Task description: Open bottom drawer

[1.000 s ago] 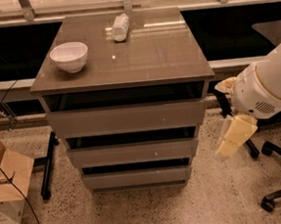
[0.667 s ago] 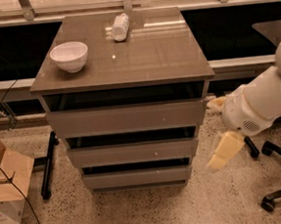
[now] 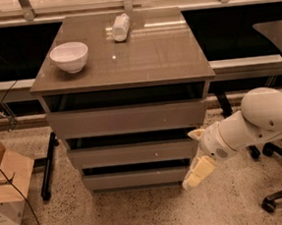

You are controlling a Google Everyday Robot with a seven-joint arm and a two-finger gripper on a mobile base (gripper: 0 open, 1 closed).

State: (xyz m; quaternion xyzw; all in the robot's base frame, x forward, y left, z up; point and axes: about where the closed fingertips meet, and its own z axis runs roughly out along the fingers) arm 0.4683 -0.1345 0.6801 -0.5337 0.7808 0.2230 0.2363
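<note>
The bottom drawer (image 3: pixel 137 178) is the lowest of three grey-taupe fronts in the cabinet, with a dark gap above it. Its front sits in line with the cabinet. The middle drawer (image 3: pixel 132 153) and the wider top drawer (image 3: pixel 127 118) are above it. My gripper (image 3: pixel 189 159) is at the cabinet's lower right corner. Its cream fingers are spread apart. One fingertip (image 3: pixel 196 134) is beside the middle drawer's right end. The other finger (image 3: pixel 197 172) hangs by the bottom drawer's right end. It holds nothing.
A white bowl (image 3: pixel 69 56) and a lying white bottle (image 3: pixel 120 27) rest on the cabinet top (image 3: pixel 165 53). A cardboard box (image 3: pixel 5 190) stands on the floor at left. A black stand leg (image 3: pixel 48 164) is beside the cabinet. An office chair base (image 3: pixel 281 191) is at right.
My arm has moved left and down, bringing the gripper from right of the cabinet to the right ends of the lower two drawers. The drawers have not moved.
</note>
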